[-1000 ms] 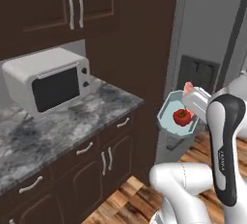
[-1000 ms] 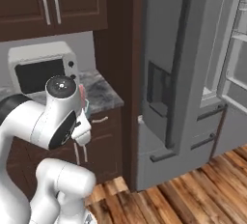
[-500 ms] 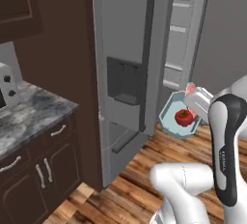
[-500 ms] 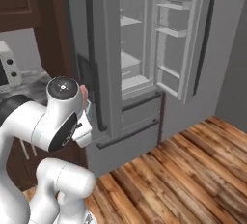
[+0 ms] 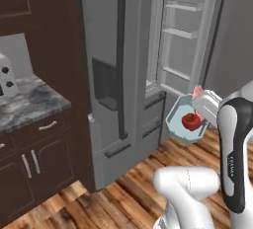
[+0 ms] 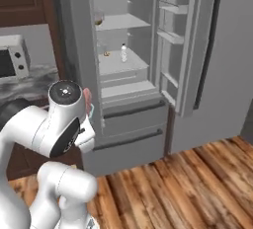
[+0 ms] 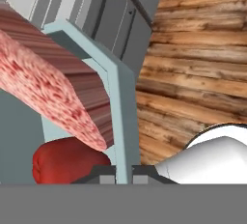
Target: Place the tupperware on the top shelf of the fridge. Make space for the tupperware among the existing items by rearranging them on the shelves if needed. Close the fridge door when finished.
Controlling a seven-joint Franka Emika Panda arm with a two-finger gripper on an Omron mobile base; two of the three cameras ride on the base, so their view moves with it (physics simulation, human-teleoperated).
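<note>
A: One tub in hand: the tupperware [image 5: 186,120] hangs at the tool [image 7: 123,174], low and just in front of the open fridge [image 5: 118,70], above the wood floor [image 6: 197,183]. The hand view shows the tub's wall rising between the two fingertips, so the tool reads as clamped on that wall.

B: Advice for the carry?

A: Keep the tub level, raise it to the top shelf [image 6: 121,21], and enter between the fridge wall and the open right door [image 6: 183,40]. Check the free span first; a small bottle [image 6: 123,53] stands one shelf lower.

B: Appearance of the tub?

A: Pale teal, opaque, angled corners. Inside lie a round red piece [image 5: 190,120] and a pink strip [image 7: 53,88].
</note>
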